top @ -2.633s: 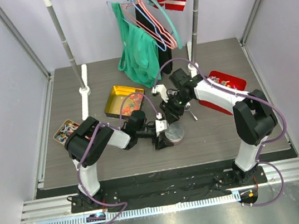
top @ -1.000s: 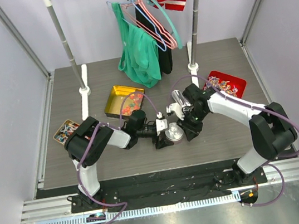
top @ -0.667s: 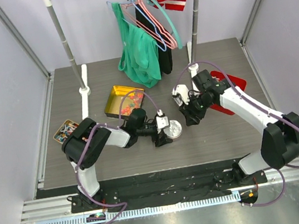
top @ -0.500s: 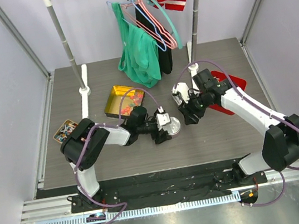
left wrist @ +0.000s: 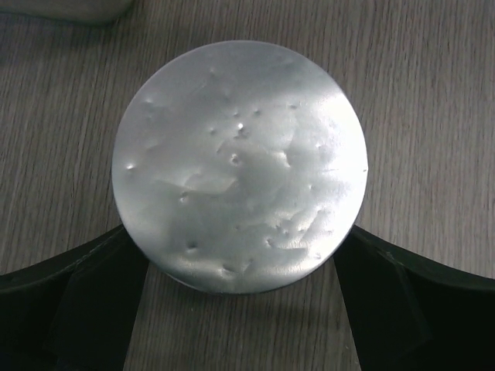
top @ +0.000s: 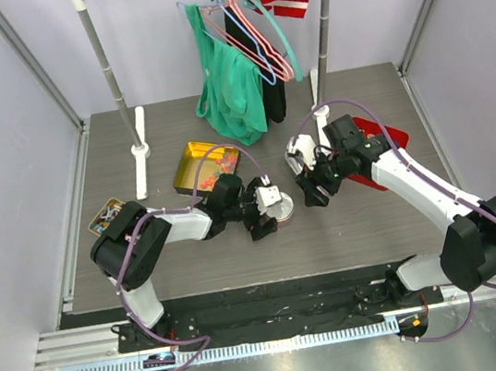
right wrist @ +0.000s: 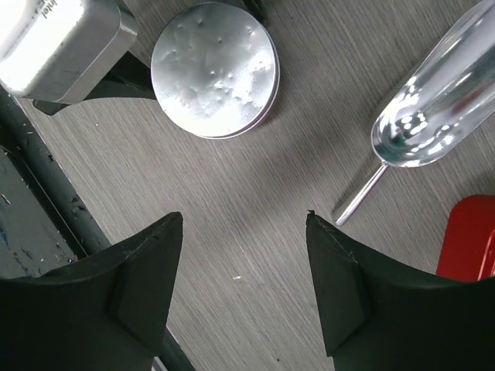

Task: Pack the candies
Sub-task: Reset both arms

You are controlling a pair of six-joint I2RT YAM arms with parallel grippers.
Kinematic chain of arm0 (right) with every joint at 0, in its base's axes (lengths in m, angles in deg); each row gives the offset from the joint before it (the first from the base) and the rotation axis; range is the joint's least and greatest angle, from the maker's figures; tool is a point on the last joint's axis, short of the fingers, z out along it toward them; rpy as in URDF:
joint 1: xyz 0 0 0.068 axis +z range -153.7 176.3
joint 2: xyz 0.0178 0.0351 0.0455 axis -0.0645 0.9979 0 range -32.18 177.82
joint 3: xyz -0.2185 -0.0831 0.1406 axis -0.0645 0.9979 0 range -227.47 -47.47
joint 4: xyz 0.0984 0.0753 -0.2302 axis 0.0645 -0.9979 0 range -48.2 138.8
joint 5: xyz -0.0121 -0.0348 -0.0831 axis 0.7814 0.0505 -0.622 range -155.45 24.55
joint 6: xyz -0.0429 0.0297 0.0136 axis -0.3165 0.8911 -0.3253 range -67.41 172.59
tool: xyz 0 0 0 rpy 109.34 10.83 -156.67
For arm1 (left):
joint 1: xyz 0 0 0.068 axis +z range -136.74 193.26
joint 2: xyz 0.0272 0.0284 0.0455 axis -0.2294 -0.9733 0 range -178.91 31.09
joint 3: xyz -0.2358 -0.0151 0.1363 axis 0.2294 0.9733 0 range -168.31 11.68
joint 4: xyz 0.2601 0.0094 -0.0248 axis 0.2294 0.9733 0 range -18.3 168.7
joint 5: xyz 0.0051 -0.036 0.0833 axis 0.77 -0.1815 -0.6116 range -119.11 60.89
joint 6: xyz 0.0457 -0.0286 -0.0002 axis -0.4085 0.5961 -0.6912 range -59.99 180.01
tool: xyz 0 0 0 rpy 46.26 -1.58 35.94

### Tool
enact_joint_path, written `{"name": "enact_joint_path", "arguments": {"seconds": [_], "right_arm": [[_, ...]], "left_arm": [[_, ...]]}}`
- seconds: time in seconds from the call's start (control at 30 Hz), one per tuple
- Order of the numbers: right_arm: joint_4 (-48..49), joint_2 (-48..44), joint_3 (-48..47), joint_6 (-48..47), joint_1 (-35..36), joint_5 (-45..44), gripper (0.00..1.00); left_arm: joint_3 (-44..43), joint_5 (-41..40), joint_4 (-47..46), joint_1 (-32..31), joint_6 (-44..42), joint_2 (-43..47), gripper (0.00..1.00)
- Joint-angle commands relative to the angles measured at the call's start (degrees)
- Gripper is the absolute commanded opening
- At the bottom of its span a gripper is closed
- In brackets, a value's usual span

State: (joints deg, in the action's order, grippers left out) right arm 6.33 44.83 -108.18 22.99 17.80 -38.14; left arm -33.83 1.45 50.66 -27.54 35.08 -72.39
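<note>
The candies are tiny orange, yellow and red pieces lying in the larger gold tin behind my left arm. My left gripper is open round the near edge of a round silver tin with a dented lid. That tin fills the left wrist view, with a dark finger touching it on each side. My right gripper is open and empty, just right of the round tin. It hovers over bare table in its wrist view.
A shiny metal scoop lies right of the round tin. A red tray sits under the right forearm. A small tin of wrapped candies is at the far left. A clothes rack with a green garment stands behind.
My right gripper has lifted off the round tin and drawn back to the right. My left gripper has slid the round tin slightly away, towards the gold tin.
</note>
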Motion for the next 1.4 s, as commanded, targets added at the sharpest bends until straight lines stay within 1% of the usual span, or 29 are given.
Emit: {"name": "enact_joint_path", "arguments": {"seconds": [0.0, 0.1, 0.13, 0.2, 0.23, 0.3, 0.33, 0.37, 0.4, 0.53, 0.57, 0.63, 0.67, 0.7, 0.77, 0.8, 0.83, 0.87, 0.93, 0.97, 1.0, 1.03, 1.07, 1.17, 1.2, 1.23, 1.3, 1.37], "right_arm": [[2.14, -2.66, -0.11, 0.86, -0.31, 0.46, 0.7], [2.31, -3.1, -0.02, 1.04, -0.23, 0.55, 0.71], [2.31, -3.18, -0.02, 1.13, -0.31, 0.64, 0.76], [2.4, -3.18, -0.02, 1.39, -0.23, 0.46, 0.77], [2.66, -3.18, -0.02, 1.74, -0.23, 0.12, 0.84], [2.93, -3.27, 0.15, 2.01, -0.31, -0.68, 0.86], [3.1, -3.45, 0.33, 2.44, -0.31, -0.77, 1.0], [3.28, -3.8, 0.33, 2.71, -0.31, -1.29, 1.0], [3.54, -4.15, 0.15, 3.15, -0.31, -1.73, 1.0], [4.77, -6.43, -0.81, 5.34, -0.23, -4.1, 1.0], [4.86, -7.74, -1.69, 5.7, -0.31, -4.8, 1.0], [5.12, -9.15, -2.66, 6.05, -0.31, -8.58, 1.0], [5.39, -10.73, -3.71, 6.57, -0.31, -10.42, 1.0], [5.91, -11.53, -4.41, 6.84, -0.23, -14.0, 1.0], [6.79, -13.11, -6.78, 8.24, -0.31, -18.67, 1.0], [7.32, -14.68, -7.58, 8.42, -0.4, -22.79, 1.0], [7.67, -15.22, -9.32, 8.68, -0.32, -24.83, 1.0], [8.11, -16.1, -10.21, 9.82, -0.31, -26.76, 1.0], [10.3, -18.73, -11.71, 10.44, -0.31, -33.42, 1.0], [11.44, -19.79, -12.06, 10.97, -0.31, -36.42, 1.0], [13.54, -20.58, -12.33, 11.41, -0.31, -38.89, 1.0], [14.35, -22.33, -12.85, 11.24, -0.31, -43.87, 1.0], [15.14, -22.95, -12.94, 11.06, -0.31, -46.36, 1.0], [19.88, -26.73, -11.37, 8.7, -0.31, -53.74, 1.0], [22.07, -27.78, -10.67, 8.08, -0.31, -54.55, 1.0], [22.18, -29.1, -10.57, 7.46, -0.4, -55.08, 1.0], [21.74, -29.64, -10.83, 7.02, -0.32, -56.49, 1.0], [21.91, -31.04, -10.49, 6.84, -0.4, -55.45, 1.0]], "left_arm": [[1.66, -3.77, 10.84, 0.37, -4.43, 2.39, 1.0], [2.28, -1.48, 13.47, 0.28, -5.39, 6.08, 1.0], [1.75, 1.48, 16.96, 0.28, -6.35, 7.23, 1.0], [1.13, 3.61, 20.49, 0.28, -7.85, 9.17, 1.0], [0.78, 5.19, 24.51, 0.37, -8.55, 11.44, 1.0], [-0.27, 5.29, 27.0, 0.45, -9.0, 13.82, 1.0], [-0.8, 5.29, 28.75, 0.45, -9.78, 15.92, 1.0], [-2.02, 5.55, 32.86, 0.54, -11.09, 17.07, 1.0], [-2.64, 5.56, 34.99, 0.89, -11.98, 18.22, 1.0], [-6.77, 2.32, 43.52, 2.21, -12.43, 24.97, 1.0], [-9.3, -1.52, 46.76, 2.39, -11.9, 25.78, 1.0], [-12.21, -5.85, 49.85, 3.35, -9.89, 27.19, 1.0], [-15.62, -10.57, 51.26, 3.96, -9.01, 28.15, 1.0], [-17.31, -12.27, 53.79, 4.75, -8.13, 28.51, 1.0], [-22.04, -16.92, 54.87, 8.26, -4.37, 29.38, 1.0], [-23.81, -16.68, 56.53, 9.84, -3.3, 29.56, 1.0], [-25.39, -15.81, 57.24, 14.47, -2.07, 29.91, 1.0], [-28.46, -15.28, 57.6, 16.69, 0.38, 30.61, 1.0], [-31.2, -14.66, 57.69, 21.79, 3.03, 31.58, 1.0], [-34.0, -14.05, 57.86, 26.51, 4.44, 32.02, 1.0], [-35.07, -13.52, 57.69, 28.65, 5.06, 33.51, 1.0], [-36.04, -13.69, 56.9, 30.41, 5.67, 34.39, 1.0], [-37.7, -13.95, 56.55, 33.73, 6.03, 35.27, 1.0], [-39.9, -15.44, 54.36, 37.1, 7.08, 39.75, 1.0], [-40.09, -16.15, 53.56, 38.67, 8.3, 40.81, 1.0], [-40.26, -17.02, 53.03, 39.12, 8.66, 43.08, 1.0], [-40.09, -17.47, 51.98, 39.48, 9.19, 44.76, 1.0], [-39.39, -16.95, 51.97, 39.39, 10.16, 46.17, 1.0]]}}
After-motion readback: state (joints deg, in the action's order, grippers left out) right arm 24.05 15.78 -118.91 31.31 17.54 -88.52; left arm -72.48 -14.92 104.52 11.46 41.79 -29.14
